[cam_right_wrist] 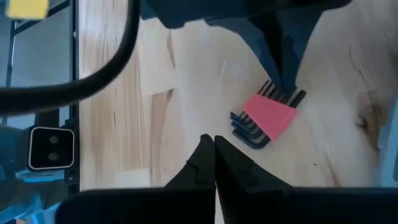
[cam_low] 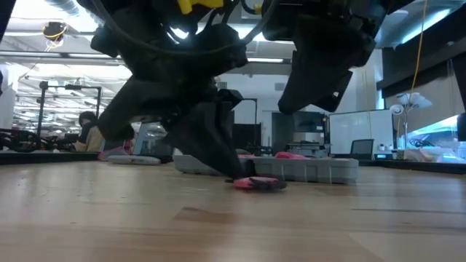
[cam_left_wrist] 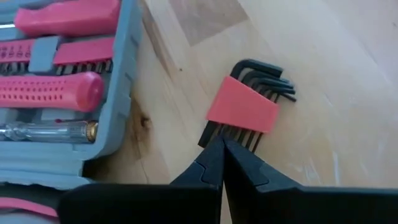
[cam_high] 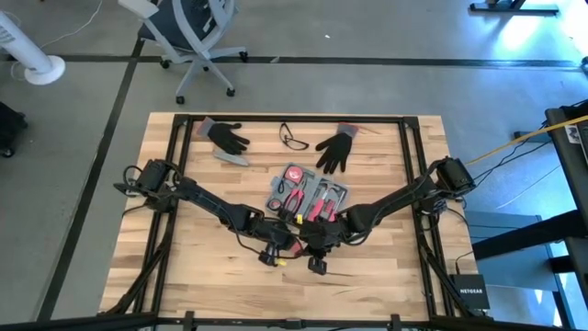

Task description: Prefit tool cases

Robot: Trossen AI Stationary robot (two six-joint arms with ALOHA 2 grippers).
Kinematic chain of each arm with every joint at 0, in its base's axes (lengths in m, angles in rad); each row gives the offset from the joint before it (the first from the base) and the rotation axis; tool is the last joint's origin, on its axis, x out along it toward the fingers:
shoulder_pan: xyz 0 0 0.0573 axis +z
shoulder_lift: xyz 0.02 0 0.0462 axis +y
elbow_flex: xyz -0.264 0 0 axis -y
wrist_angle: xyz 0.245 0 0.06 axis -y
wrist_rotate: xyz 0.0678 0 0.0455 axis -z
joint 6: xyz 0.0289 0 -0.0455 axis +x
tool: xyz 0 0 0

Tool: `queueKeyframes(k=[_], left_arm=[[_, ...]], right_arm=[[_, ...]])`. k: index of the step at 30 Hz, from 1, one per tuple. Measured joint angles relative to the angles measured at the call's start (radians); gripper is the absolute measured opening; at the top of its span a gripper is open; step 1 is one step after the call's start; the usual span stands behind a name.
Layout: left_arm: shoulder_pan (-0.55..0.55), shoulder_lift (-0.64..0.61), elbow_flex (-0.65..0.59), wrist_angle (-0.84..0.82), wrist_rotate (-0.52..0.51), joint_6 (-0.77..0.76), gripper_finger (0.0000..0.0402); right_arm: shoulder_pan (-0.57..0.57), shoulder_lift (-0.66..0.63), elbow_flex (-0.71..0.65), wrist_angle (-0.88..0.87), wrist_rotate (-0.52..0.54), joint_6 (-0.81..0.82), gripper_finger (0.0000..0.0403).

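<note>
2 robot arms meet at the table's near middle, left gripper (cam_left_wrist: 221,144) pressed together touching a set of hex keys (cam_left_wrist: 247,106), right gripper (cam_right_wrist: 214,146) pressed together just beside, the open tool case (cam_high: 308,195) close behind; next, probably spread and pinch the keys.

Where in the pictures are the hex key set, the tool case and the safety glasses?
hex key set (cam_left_wrist: 242,107): left wrist view, on its red holder.
tool case (cam_high: 310,194): high view, the open grey tray near the middle of the table.
safety glasses (cam_high: 293,138): high view, on the thin frame.
</note>
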Motion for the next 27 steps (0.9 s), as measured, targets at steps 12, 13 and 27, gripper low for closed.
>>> queueKeyframes(k=[12,13,27], left_arm=[[0.007,-0.014,0.023,0.014,0.008,0.102,0.0000],[0.012,-0.014,0.023,0.013,0.018,0.117,0.0000],[-0.018,0.034,0.026,-0.086,0.038,-0.158,0.0000]], right_arm=[[0.006,0.000,0.000,0.037,-0.014,0.003,0.0000],[0.007,0.000,0.000,0.038,-0.017,0.007,0.0000],[0.072,0.021,0.002,0.045,0.142,0.260,0.0000]])
